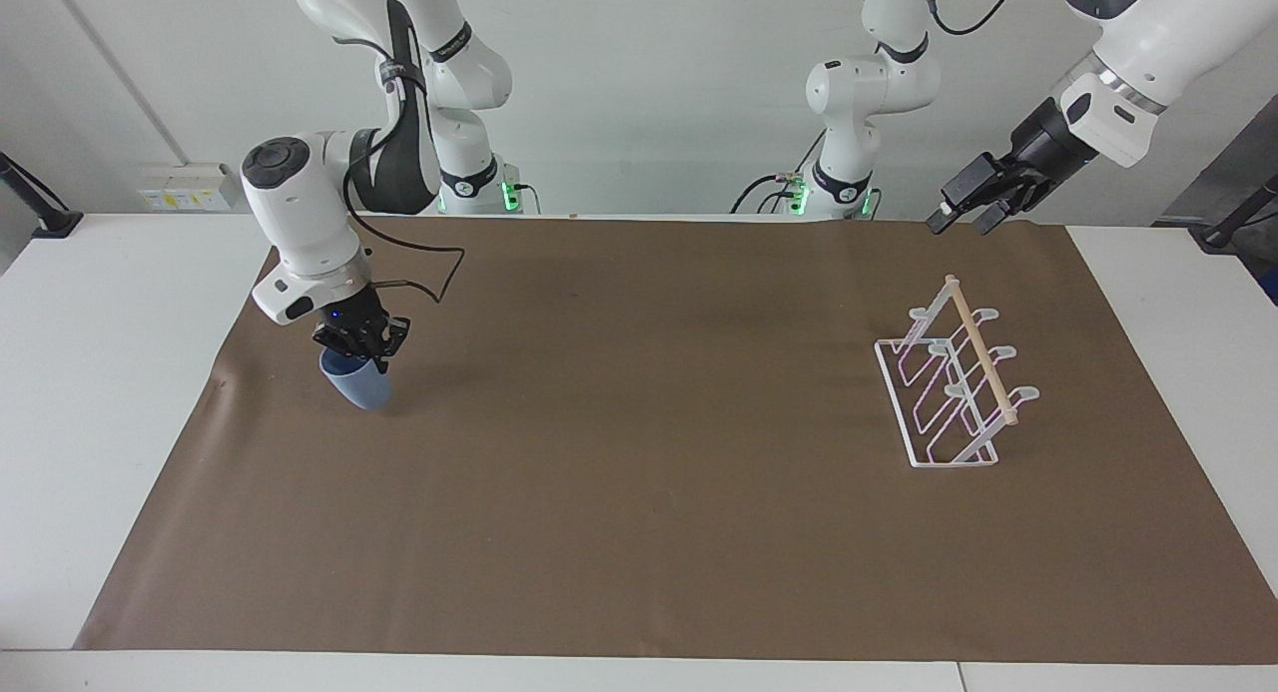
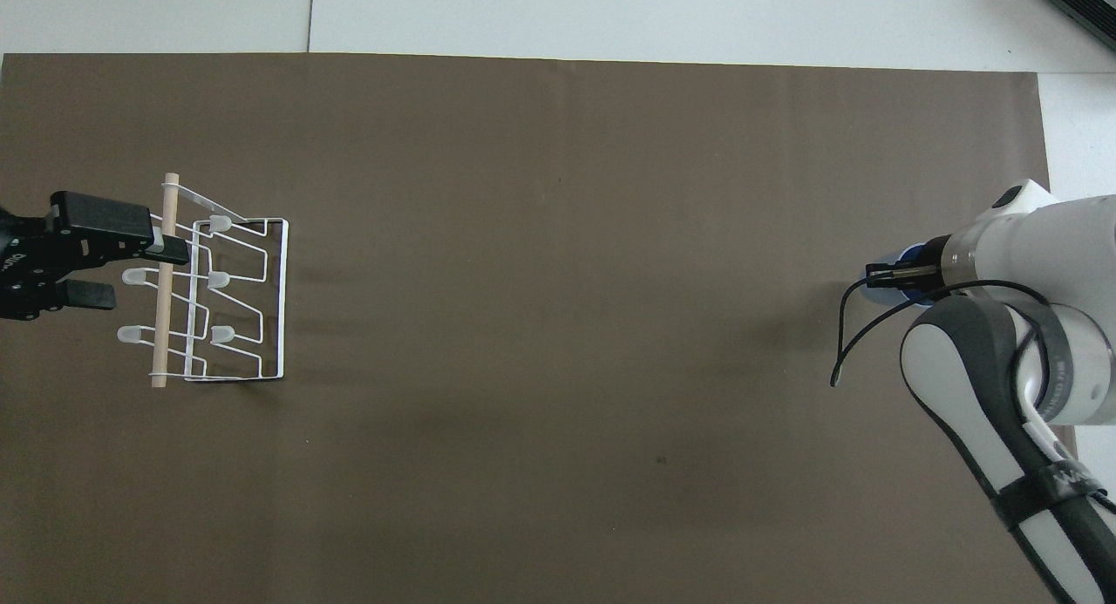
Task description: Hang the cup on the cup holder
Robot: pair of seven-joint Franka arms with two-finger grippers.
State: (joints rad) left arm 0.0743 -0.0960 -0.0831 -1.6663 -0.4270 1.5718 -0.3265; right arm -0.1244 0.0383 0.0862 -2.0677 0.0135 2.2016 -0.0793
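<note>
The cup (image 1: 354, 382) is held tilted in the closed right pincer (image 1: 359, 341) at the right arm's end of the table (image 1: 90, 303). The cup holder (image 1: 954, 382) stands well apart at the left arm's end, its dowel running away from the robots. The left pincer (image 1: 966, 211) is open and empty above the table near the holder.

The scene is viewed from high across the table, facing the robots, and from steeply above their own end. The brown rectangular paper mat (image 1: 639, 532) (image 2: 558, 238) is shared, half-turned.
</note>
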